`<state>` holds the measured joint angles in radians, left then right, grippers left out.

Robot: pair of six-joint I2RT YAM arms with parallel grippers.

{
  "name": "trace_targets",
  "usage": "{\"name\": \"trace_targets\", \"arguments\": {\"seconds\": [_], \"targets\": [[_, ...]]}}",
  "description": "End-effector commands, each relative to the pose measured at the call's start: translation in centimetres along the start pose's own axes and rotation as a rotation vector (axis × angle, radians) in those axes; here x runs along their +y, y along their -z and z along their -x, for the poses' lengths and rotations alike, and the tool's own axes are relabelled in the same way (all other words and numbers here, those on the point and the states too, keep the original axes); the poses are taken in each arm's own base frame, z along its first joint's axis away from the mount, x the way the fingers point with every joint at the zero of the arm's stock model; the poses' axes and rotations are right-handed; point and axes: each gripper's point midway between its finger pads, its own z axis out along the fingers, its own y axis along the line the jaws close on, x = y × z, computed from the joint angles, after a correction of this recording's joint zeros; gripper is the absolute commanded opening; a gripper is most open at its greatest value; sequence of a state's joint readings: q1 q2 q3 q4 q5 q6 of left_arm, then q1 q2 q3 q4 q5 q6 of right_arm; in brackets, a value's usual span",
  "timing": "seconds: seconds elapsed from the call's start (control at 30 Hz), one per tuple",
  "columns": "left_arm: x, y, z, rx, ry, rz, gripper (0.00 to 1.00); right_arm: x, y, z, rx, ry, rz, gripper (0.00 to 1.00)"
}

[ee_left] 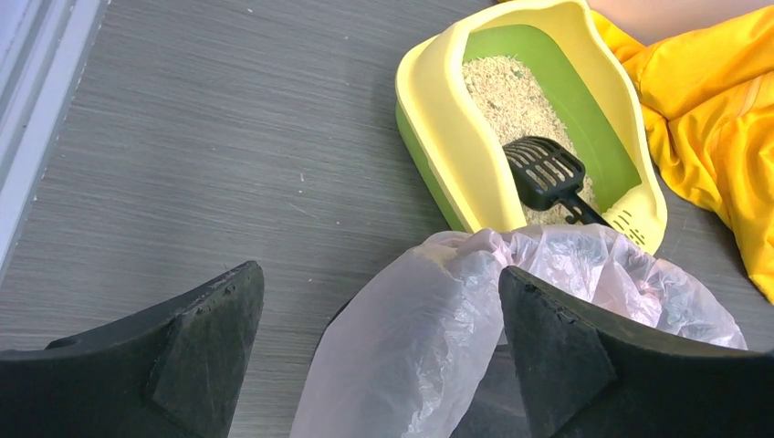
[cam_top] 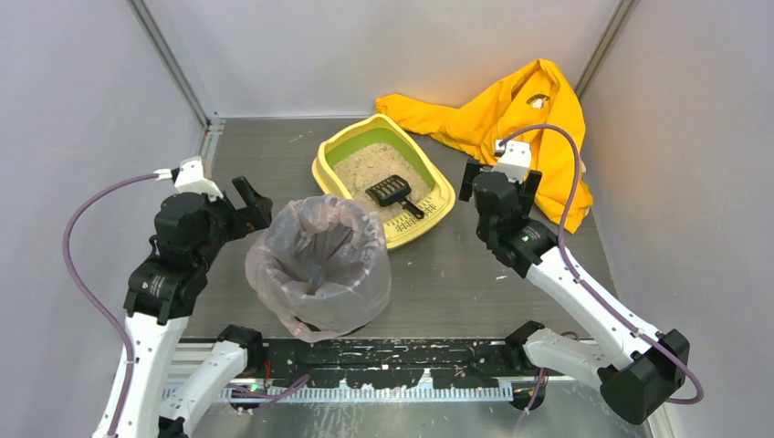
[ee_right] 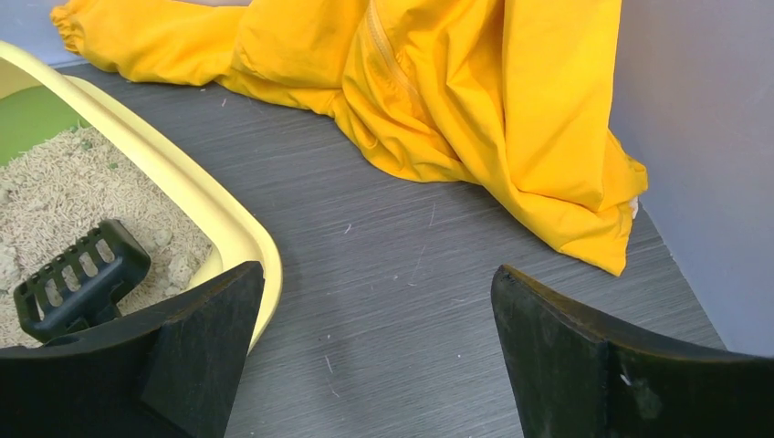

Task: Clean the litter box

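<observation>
Yellow litter box [cam_top: 444, 203] with green inner wall, black slotted scoop [cam_top: 390, 191], orange-yellow jacket [cam_top: 538, 119].

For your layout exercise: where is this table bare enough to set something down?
Bare table: far left, between wall and litter box; near right, between bin, box and right arm. Crowded: bin beside the box; jacket covers far right.
</observation>
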<state>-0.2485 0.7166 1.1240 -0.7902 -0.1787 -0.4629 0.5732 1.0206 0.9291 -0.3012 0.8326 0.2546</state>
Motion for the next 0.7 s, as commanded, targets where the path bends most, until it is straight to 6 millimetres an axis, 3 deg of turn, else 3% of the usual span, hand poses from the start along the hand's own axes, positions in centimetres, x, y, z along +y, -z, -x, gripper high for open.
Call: {"name": "trace_targets", "arguments": {"seconds": [0.0, 0.27, 0.43, 0.67], "targets": [[-1.5, 0.9, 1.6, -0.046, -0.052, -0.088, 1.0, 0.2, 0.4, 1.2, -0.029, -0.067, 0.017, 1.0], [-4.2, 1.1, -0.7, 0.103, -0.165, -0.258, 0.91, 0.7, 0.2, 0.4, -0.008, -0.065, 0.031, 1.0], [-6.4, 2.0, -2.5, 0.194, -0.222, -0.423, 0.75, 0.8, 0.2, 0.1, 0.002, -0.063, 0.041, 1.0], [-5.1, 1.7, -4.1, 0.262, -0.262, -0.378, 0.66, 1.2, 0.4, -0.2, 0.018, -0.064, 0.067, 1.0]]}}
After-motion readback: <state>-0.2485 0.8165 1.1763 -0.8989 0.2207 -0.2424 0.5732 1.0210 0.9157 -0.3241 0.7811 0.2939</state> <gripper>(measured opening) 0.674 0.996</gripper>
